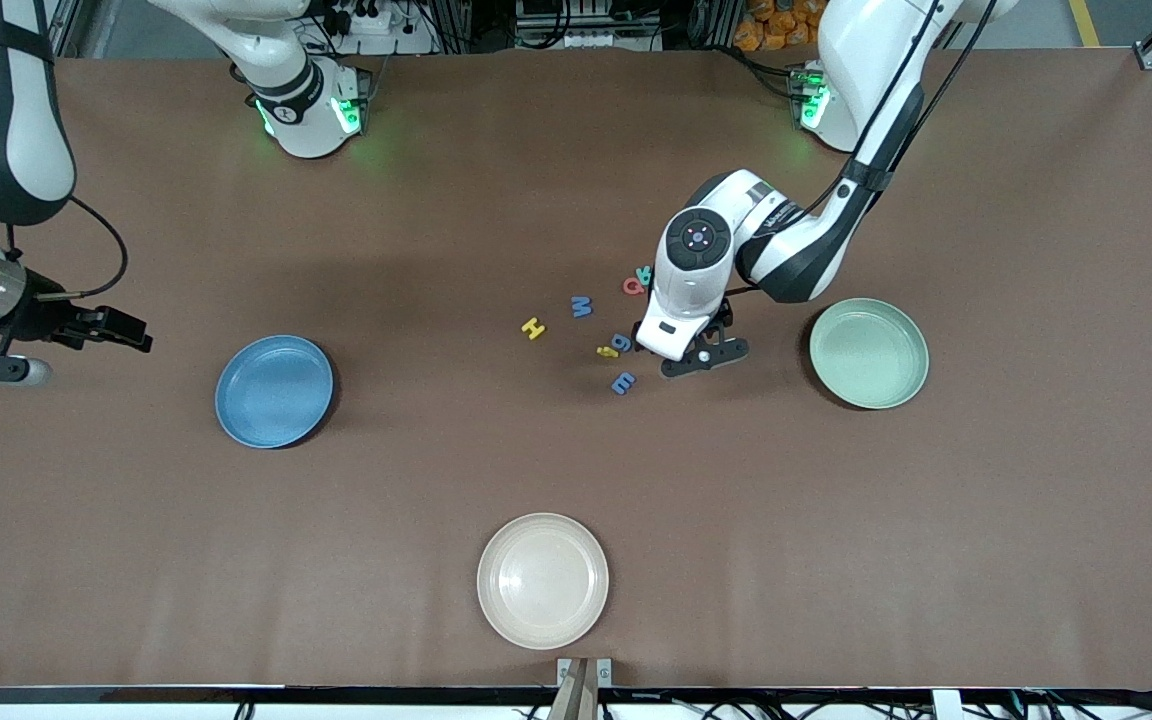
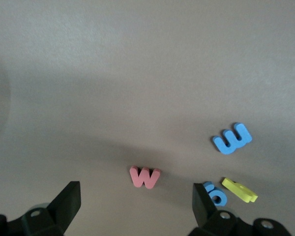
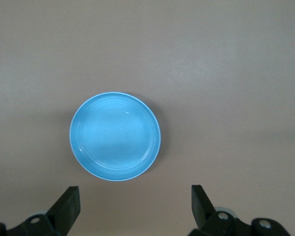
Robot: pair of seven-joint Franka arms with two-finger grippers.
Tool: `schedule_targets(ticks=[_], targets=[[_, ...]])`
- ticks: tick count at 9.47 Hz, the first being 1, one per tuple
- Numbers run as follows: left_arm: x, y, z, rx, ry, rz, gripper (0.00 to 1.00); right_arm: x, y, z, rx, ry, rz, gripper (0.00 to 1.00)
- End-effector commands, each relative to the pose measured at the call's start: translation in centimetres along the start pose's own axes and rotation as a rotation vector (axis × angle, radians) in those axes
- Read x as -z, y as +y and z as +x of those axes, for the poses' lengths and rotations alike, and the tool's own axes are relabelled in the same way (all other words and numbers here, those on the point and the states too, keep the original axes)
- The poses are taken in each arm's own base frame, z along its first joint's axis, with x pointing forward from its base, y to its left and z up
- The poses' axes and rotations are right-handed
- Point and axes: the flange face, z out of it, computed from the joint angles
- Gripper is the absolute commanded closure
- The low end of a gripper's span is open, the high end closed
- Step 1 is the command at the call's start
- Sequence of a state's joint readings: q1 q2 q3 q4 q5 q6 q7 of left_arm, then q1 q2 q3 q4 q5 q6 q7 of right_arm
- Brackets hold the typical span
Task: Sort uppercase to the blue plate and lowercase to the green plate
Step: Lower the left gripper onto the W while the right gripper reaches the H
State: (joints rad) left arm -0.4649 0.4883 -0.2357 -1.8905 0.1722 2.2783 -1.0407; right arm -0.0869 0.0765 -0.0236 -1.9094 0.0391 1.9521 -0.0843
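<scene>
Beside red w [image 2: 145,177], blue g [image 2: 217,195] touches yellow i [image 2: 239,190].

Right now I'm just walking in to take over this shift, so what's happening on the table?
The left hand is open, low over the red w in the cluster of foam letters, apparently about to pick it up. The right hand is moving, open, at its end of the table, near the blue plate. Both the blue plate and the green plate hold nothing yet.
</scene>
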Motion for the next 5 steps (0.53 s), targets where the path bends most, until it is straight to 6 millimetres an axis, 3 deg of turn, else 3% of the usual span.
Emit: schedule_targets(ticks=[1, 5], targets=[[-0.6, -0.1, -0.8, 0.007, 0.018, 0.016, 0.00, 1.7, -5.5, -0.5, 0.041, 0.029, -0.005, 0.00], [-1.6, -0.5, -2.4, 0.064, 0.014, 0.009, 0.00, 2.2, -13.8, -1.3, -0.013, 0.024, -0.006, 0.00]])
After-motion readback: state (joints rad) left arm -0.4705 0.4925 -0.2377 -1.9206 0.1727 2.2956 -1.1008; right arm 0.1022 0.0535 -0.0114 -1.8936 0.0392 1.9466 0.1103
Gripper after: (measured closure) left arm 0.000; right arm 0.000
